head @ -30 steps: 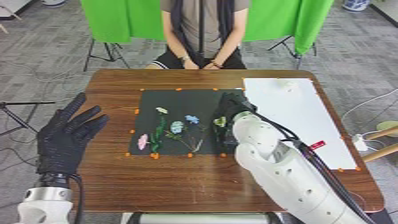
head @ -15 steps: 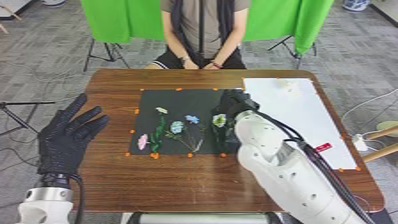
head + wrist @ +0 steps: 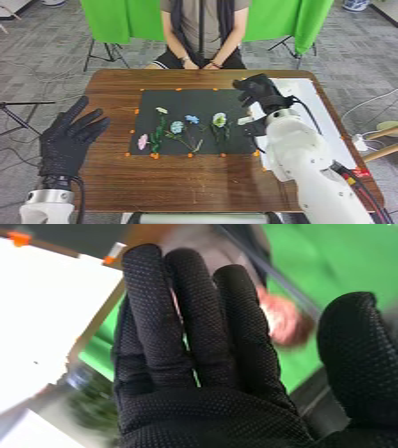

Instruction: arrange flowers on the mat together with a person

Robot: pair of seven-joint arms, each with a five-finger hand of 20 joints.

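In the head view my right hand (image 3: 259, 91) is over the mat's upper right corner and the white board, fingers open. The right wrist view shows this hand (image 3: 209, 344) with straight fingers and nothing held. On the dark mat (image 3: 191, 97) lie a pink flower (image 3: 142, 142), a small pale flower (image 3: 162, 110) on a green stem, a light blue flower (image 3: 177, 127), a smaller blue one (image 3: 192, 119) and a white-and-green flower (image 3: 219, 119). My left hand (image 3: 67, 142) is raised, open, left of the mat over the table's edge.
The white board (image 3: 324, 135) lies on the right side of the brown table (image 3: 191, 182), in the head view. Orange bits (image 3: 155, 156) sit along the mat's edges. Green cloth (image 3: 133, 20) hangs beyond the far side.
My right hand has left the mat's right part and moved right and up over the white board, uncovering the white-and-green flower. My left hand stays nearly where it was.
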